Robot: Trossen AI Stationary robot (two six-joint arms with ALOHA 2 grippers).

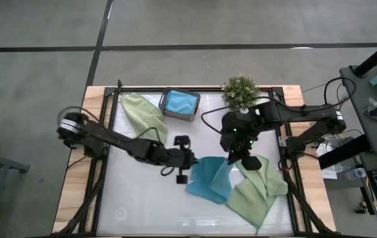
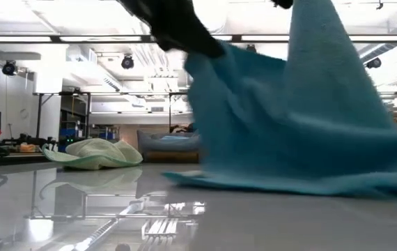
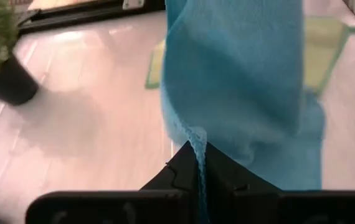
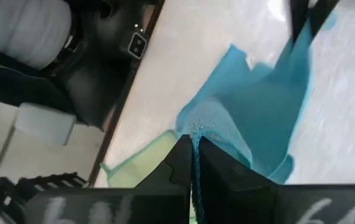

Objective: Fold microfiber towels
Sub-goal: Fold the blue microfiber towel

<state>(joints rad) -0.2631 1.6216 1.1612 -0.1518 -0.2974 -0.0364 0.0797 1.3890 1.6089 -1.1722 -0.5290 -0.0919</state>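
Teal-blue towel (image 1: 209, 178), sage green towel (image 1: 258, 192), dark grey tray (image 1: 168, 109).

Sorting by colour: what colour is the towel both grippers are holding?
Teal-blue towel, clearest in the left wrist view.

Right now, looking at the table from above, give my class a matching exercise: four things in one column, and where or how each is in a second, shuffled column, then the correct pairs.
Things
1. teal-blue towel
2. crumpled sage green towel
3. potted plant
4. dark grey tray

Places or states
A. at the table's far edge, by the right arm
B. lifted at two points, by the left gripper and right gripper
C. holding a folded blue cloth
D. lying alone at the far left

Pairs: 1-B, 2-D, 3-A, 4-C
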